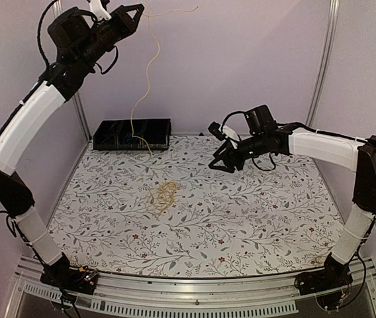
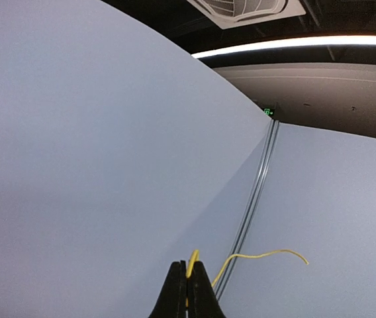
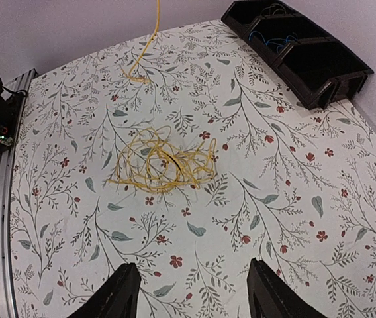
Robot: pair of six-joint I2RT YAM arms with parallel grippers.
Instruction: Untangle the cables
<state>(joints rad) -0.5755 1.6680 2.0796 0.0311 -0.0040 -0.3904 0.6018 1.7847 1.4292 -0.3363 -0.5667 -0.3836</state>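
Note:
My left gripper (image 1: 137,10) is raised high at the back left and is shut on a yellow cable (image 1: 149,73). The cable hangs from it down to the mat near the black bin. In the left wrist view the closed fingers (image 2: 188,281) pinch the yellow cable (image 2: 261,255), whose free end curls to the right. A tangled coil of yellow cable (image 1: 165,195) lies on the floral mat; it also shows in the right wrist view (image 3: 161,162). My right gripper (image 1: 221,162) hovers above the mat to the right of the coil, open and empty (image 3: 191,291). Blue cables (image 3: 271,40) lie in the bin.
A black bin with compartments (image 1: 132,134) stands at the back of the mat against the wall; it also shows in the right wrist view (image 3: 320,59). The floral mat (image 1: 241,218) covers the table. White walls enclose the back and sides.

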